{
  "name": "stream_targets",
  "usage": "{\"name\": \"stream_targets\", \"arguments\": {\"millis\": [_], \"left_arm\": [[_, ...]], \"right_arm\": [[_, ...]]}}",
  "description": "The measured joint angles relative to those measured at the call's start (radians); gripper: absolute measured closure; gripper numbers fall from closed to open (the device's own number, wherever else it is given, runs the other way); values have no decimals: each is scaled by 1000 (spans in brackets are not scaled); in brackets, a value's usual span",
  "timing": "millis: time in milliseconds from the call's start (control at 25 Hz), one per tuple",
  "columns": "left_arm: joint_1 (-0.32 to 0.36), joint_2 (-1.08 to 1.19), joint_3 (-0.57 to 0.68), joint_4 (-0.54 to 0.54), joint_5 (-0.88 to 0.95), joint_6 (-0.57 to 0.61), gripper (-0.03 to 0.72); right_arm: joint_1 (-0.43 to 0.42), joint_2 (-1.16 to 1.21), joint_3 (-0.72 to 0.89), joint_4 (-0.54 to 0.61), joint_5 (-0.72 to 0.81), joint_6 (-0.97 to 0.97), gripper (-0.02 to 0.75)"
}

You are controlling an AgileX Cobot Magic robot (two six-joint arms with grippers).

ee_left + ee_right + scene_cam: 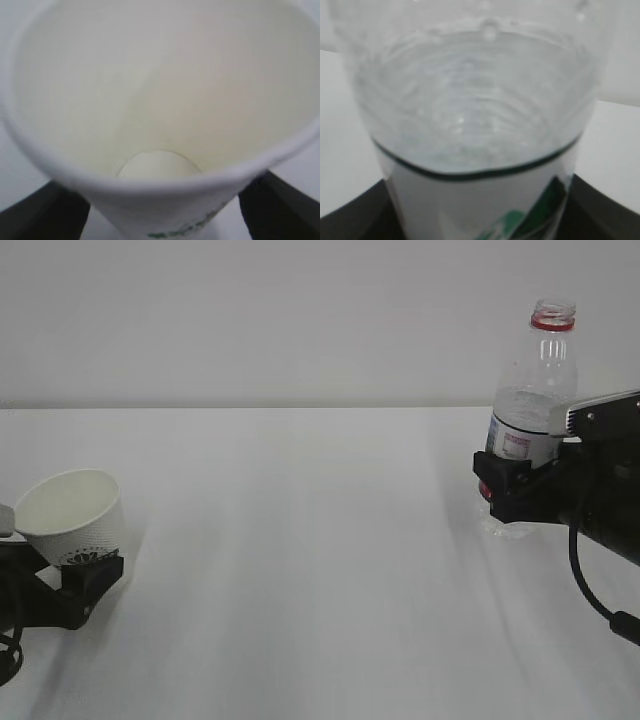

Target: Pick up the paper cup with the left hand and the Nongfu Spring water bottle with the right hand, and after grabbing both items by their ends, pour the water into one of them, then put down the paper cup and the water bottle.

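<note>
Exterior view shows only the bottle's pickup made and the pour not begun. Taking the desk (300,570) as the landmark: at its far left edge the left end effector (75,575) has its jaws spread wide and not yet closed around the base of the paper cup (72,515), which is tilted with its mouth facing up and toward the desk's middle. At the desk's right side the right end effector (515,485) grips the Nongfu Spring water bottle (530,410) across its labelled lower body, jaws moderately spread to the bottle's width. The bottle stands upright, uncapped, with its bottom close to the desk; whether it has lifted clear is hard to tell from this angle.

Left wrist view looks straight into the cup and finds the cream interior dry, with a black finger (45,212) at each lower corner. Right wrist view shows the water (470,110) sitting level inside the bottle above the label.

Judging by this, grasping is not finished. Still ahead: closing the left jaws on the cup, bringing the two together over the desk's middle, tipping the bottle into the cup, then setting both down.
</note>
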Motion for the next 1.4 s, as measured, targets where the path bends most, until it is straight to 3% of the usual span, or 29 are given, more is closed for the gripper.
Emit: {"name": "stream_targets", "arguments": {"millis": [760, 1400], "left_arm": [[0, 23, -42, 0, 0, 0, -2], [0, 27, -69, 23, 0, 1, 49]], "right_arm": [[0, 0, 0, 0, 0, 0, 217], [0, 0, 0, 0, 0, 0, 217]]}}
